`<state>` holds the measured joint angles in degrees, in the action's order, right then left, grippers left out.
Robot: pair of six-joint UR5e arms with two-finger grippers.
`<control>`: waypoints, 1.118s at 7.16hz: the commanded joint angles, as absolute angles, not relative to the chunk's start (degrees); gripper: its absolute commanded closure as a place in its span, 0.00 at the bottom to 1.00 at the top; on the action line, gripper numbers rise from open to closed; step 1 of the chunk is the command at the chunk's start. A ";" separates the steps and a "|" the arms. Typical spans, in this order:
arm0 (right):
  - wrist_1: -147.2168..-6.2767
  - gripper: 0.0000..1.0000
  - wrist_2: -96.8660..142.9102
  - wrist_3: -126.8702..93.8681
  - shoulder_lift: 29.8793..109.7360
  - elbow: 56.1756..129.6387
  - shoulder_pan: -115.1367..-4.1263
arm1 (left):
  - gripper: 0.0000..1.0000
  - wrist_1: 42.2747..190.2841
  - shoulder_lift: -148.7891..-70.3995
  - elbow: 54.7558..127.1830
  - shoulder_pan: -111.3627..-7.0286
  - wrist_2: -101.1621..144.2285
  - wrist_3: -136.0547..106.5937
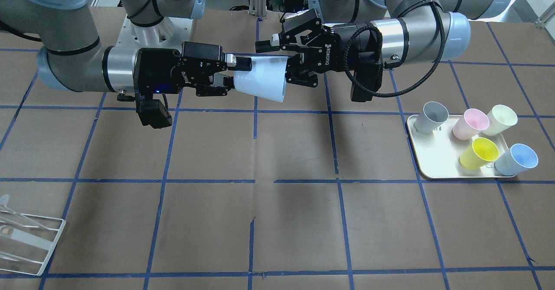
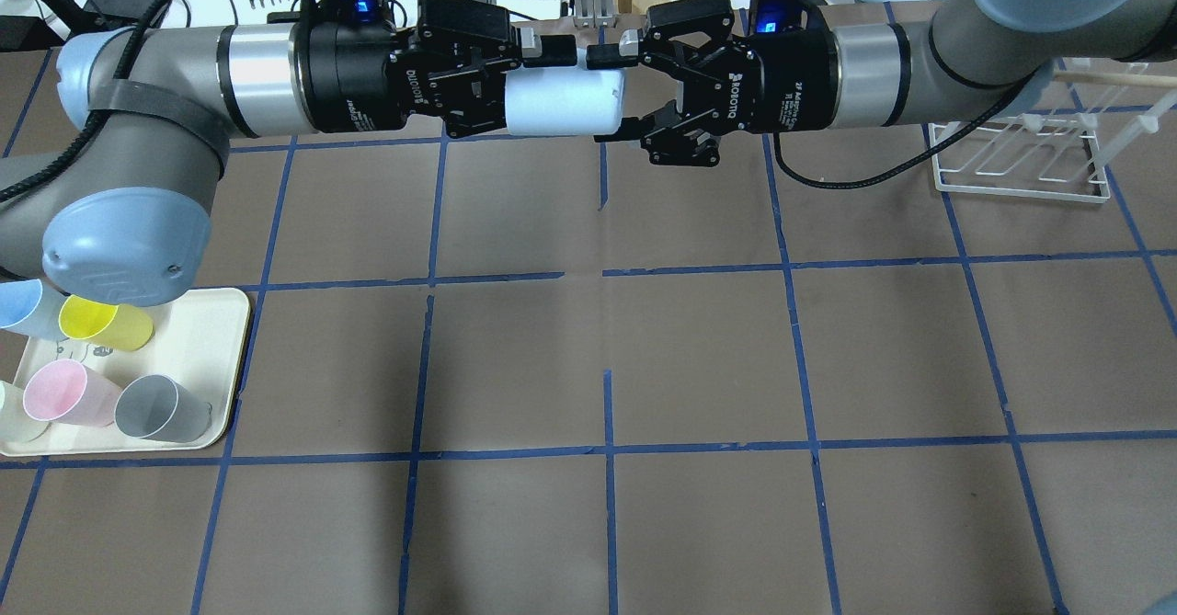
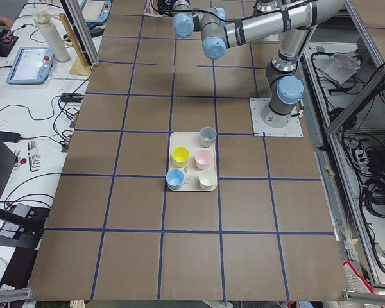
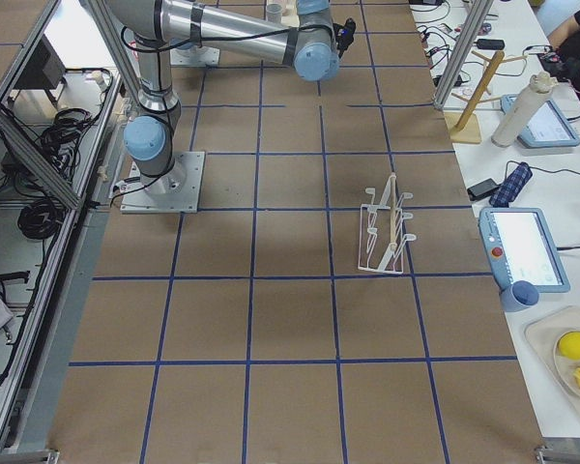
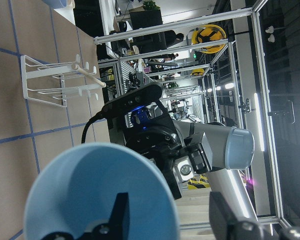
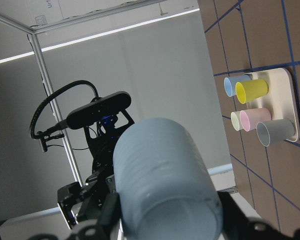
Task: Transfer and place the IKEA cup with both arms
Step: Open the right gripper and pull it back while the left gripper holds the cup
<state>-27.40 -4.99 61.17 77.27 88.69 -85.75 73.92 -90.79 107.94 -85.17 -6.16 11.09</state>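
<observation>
Above the far middle of the table (image 1: 277, 220), the two arms are meeting end to end, with the pale blue cup (image 1: 260, 79) lying sideways in the air between them. The right gripper (image 1: 236, 73) is clamping the cup's narrow base. The left gripper (image 1: 277, 62) is closing, one finger inside the wide rim and one outside. On the robot's left, a tray (image 1: 433, 164) is holding five other cups

Robotics lab: taped-grid table (image 2: 699, 358), alu framing (image 4: 106, 29), teach pendants (image 4: 524, 249).
</observation>
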 commanded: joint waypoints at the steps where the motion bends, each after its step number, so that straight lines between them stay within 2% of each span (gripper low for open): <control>1: -27.25 0.31 -5.01 61.08 77.34 88.68 -85.61 | 1.00 73.83 -90.62 107.67 -85.08 -6.15 10.72; 2: -27.25 0.24 -5.01 61.08 77.34 88.68 -85.61 | 1.00 72.35 -90.70 108.10 -85.08 -6.15 10.55; 3: -26.99 0.00 -5.27 61.17 77.34 88.77 -85.61 | 1.00 70.59 -91.05 108.11 -84.99 -6.15 9.50; 6: -26.98 0.00 -5.62 61.08 77.34 88.42 -83.69 | 1.00 70.40 -90.53 107.32 -83.07 -11.12 7.57; 8: -27.77 0.00 -20.38 61.08 77.34 88.24 -76.59 | 1.00 67.08 -89.91 105.22 -78.16 -23.84 0.91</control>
